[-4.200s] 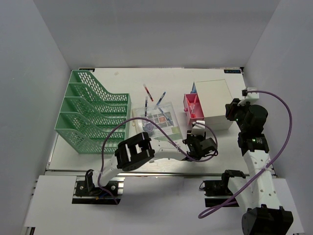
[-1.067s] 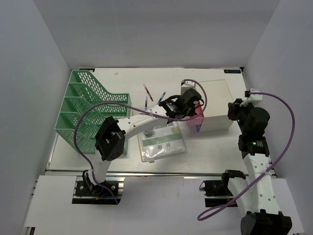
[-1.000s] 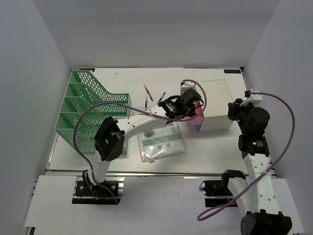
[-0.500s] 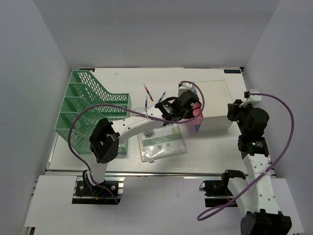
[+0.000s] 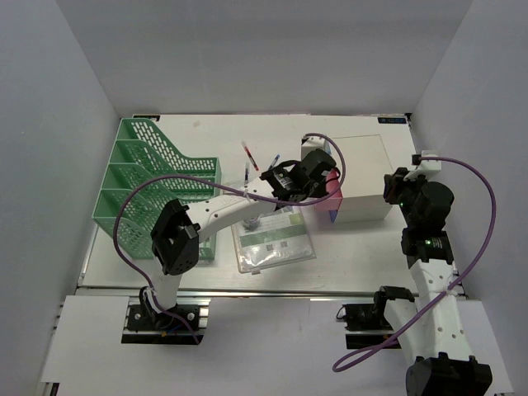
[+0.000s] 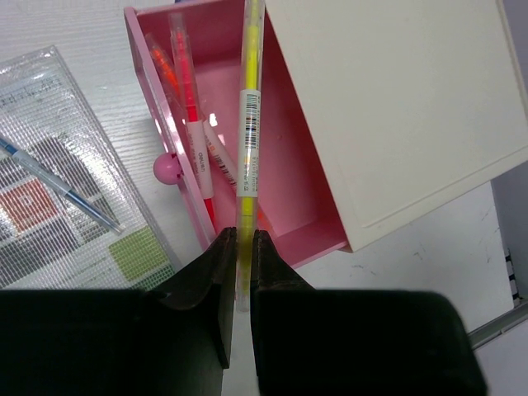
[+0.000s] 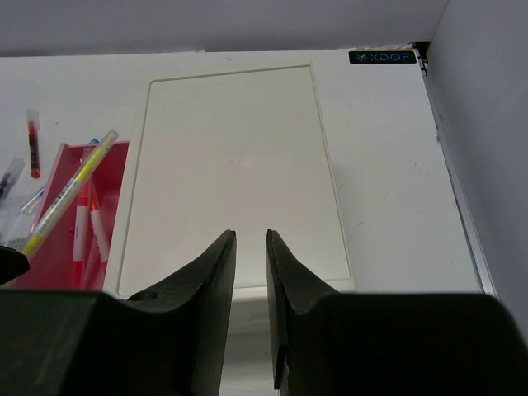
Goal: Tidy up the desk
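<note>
The white desk [image 5: 371, 247] carries a white box [image 5: 363, 177] with its pink drawer [image 5: 332, 196] pulled open. My left gripper [image 5: 307, 177] hovers over that drawer and is shut on a yellow highlighter. In the left wrist view the highlighter [image 6: 249, 124] sticks out from the left gripper [image 6: 243, 238] over the drawer [image 6: 289, 206], which holds a few orange and pink pens [image 6: 188, 99]. My right gripper [image 5: 394, 188] sits at the box's right side. In the right wrist view it [image 7: 250, 238] is slightly open and empty above the box lid [image 7: 231, 165].
A green mesh file rack [image 5: 153, 186] stands at the left. A clear zip pouch [image 5: 272, 235] with papers lies in the middle. Loose pens [image 5: 249, 155] lie behind it. The aluminium rail [image 5: 272, 289] runs along the near edge. Grey walls enclose the desk.
My left arm swung from the near side of the pink drawer up over it with the highlighter, then drifted slightly left over the last second. The right arm has barely moved.
</note>
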You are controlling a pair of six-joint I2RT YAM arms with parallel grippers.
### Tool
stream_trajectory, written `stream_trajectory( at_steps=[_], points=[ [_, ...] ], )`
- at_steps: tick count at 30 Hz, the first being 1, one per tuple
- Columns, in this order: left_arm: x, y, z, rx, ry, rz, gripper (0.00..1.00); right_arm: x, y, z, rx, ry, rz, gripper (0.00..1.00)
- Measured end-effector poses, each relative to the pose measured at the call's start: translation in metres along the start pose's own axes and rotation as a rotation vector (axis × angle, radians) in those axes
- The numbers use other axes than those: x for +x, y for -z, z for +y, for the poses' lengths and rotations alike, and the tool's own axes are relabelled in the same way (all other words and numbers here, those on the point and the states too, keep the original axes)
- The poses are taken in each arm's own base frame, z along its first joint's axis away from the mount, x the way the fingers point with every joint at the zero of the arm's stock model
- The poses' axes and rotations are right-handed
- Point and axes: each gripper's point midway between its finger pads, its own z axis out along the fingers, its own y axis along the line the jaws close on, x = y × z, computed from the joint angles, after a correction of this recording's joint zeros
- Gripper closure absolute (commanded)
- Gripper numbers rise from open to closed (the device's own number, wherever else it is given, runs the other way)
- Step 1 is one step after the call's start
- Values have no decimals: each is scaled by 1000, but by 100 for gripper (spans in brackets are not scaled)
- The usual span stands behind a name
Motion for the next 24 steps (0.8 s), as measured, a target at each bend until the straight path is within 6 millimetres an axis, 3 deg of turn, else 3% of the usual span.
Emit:
stream_trajectory(
  at_steps=[5, 24],
  points=[
    [-6, 2, -4, 9, 6, -11, 97, -1, 0, 0, 0, 0, -2, 73],
    [8, 0, 0, 0, -12, 44, 93, -2, 2, 0, 0, 1, -9, 73]
  ],
)
